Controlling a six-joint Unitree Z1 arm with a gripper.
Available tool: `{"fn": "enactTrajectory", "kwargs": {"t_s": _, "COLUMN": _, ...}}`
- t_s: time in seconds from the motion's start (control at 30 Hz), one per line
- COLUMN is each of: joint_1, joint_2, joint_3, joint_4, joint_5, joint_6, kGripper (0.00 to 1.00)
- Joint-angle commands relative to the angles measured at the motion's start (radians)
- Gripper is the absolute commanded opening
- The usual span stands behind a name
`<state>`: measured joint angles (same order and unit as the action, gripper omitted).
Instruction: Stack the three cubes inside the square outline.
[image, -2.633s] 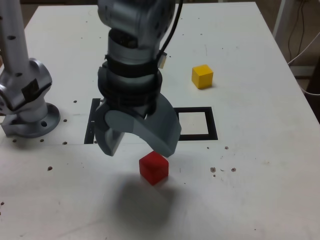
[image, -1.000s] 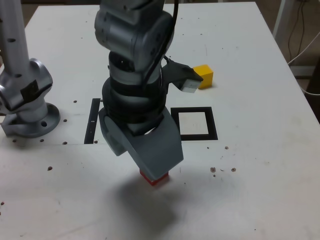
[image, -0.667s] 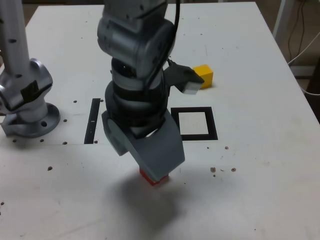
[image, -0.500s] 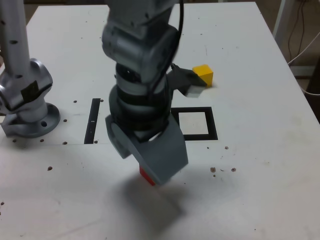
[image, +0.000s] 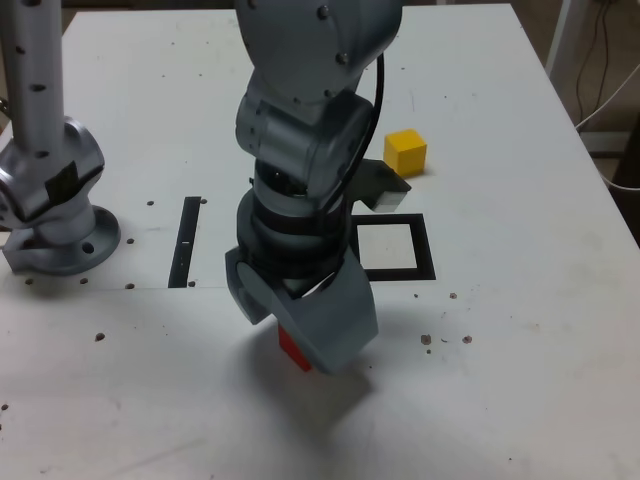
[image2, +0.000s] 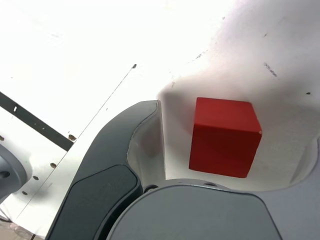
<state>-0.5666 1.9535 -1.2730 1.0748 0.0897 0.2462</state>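
Exterior and wrist views of a single grey arm working over a white desk (image: 520, 300). The hand (image: 305, 335) points down at the desk with its jaws spread wide — it grips nothing. The red cube (image: 291, 347) sits on the desk between the open jaws; in the exterior view only a corner of it shows beneath the lower jaw, while the wrist view shows the whole red cube (image2: 224, 137) standing free of the dark jaw beside it, in the hand's shadow. The square outline (image: 395, 248) — a black border around a white centre — lies just beyond the hand toward the exterior view's right, partly covered by the arm, and holds no cube. The yellow cube (image: 405, 152) rests farther back on the desk, well apart from the outline. A narrow black strip (image: 186, 240) lies to the exterior view's left, near the arm's round base (image: 55, 215).
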Motion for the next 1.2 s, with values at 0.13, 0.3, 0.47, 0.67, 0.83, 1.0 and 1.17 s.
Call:
{"fn": "enactTrajectory", "kwargs": {"t_s": 0.13, "joint_1": 0.002, "joint_2": 0.017, "joint_3": 0.003, "joint_4": -0.019, "joint_5": -0.003, "joint_6": 0.004, "kGripper": 0.94}}
{"fn": "enactTrajectory", "kwargs": {"t_s": 0.3, "joint_1": 0.002, "joint_2": 0.032, "joint_3": 0.01, "joint_4": -0.033, "joint_5": -0.011, "joint_6": 0.0, "kGripper": 0.85}}
{"fn": "enactTrajectory", "kwargs": {"t_s": 0.47, "joint_1": 0.002, "joint_2": 0.037, "joint_3": 0.015, "joint_4": -0.034, "joint_5": -0.005, "joint_6": -0.025, "kGripper": 0.65}}
{"fn": "enactTrajectory", "kwargs": {"t_s": 0.67, "joint_1": -0.001, "joint_2": 0.034, "joint_3": 0.014, "joint_4": -0.033, "joint_5": 0.016, "joint_6": -0.045, "kGripper": 0.41}}
{"fn": "enactTrajectory", "kwargs": {"t_s": 0.83, "joint_1": -0.002, "joint_2": 0.033, "joint_3": 0.016, "joint_4": -0.03, "joint_5": 0.018, "joint_6": -0.045, "kGripper": 0.38}}
{"fn": "enactTrajectory", "kwargs": {"t_s": 1.0, "joint_1": -0.002, "joint_2": 0.034, "joint_3": 0.016, "joint_4": -0.029, "joint_5": 0.017, "joint_6": -0.045, "kGripper": 0.38}}
{"fn": "enactTrajectory", "kwargs": {"t_s": 1.17, "joint_1": -0.002, "joint_2": 0.033, "joint_3": 0.012, "joint_4": -0.027, "joint_5": 0.017, "joint_6": -0.045, "kGripper": 0.38}}
